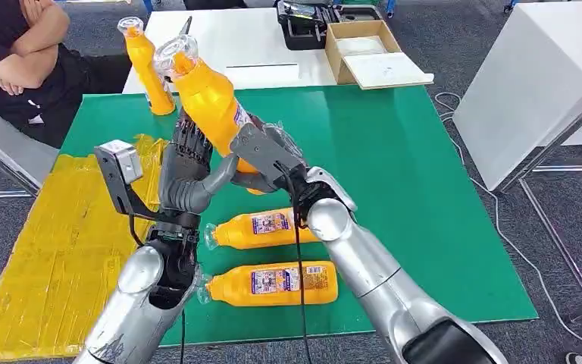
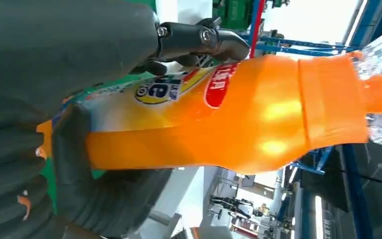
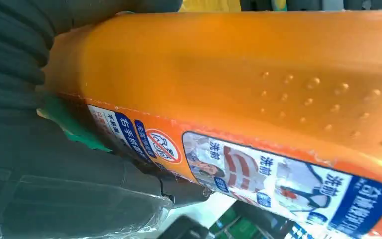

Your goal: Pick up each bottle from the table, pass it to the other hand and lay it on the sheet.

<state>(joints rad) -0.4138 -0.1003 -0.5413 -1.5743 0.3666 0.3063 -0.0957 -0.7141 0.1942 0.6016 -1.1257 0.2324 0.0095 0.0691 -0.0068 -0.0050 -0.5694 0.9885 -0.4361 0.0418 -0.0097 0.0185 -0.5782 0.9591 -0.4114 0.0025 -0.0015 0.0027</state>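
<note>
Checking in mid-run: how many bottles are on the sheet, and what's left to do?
None lie on the yellow sheet yet. One orange bottle is raised over the green table, with both the left hand and the right hand on it, so the handover looks under way. Left: two lying bottles near the front edge and one upright bottle at the back.

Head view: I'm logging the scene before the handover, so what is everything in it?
held bottle: one, orange, raised between both hands
lying bottles: two, orange, on the green mat near the robot
standing bottle: one, orange, far left corner of the mat
green mat: one, covers the table
yellow sheet: one, left of the mat
cardboard box: one, brown, open, on the white table behind
person: one, dark top, arms folded, far left
left hand: grey, fingers on the held bottle
right hand: grey, holding the same bottle
</note>
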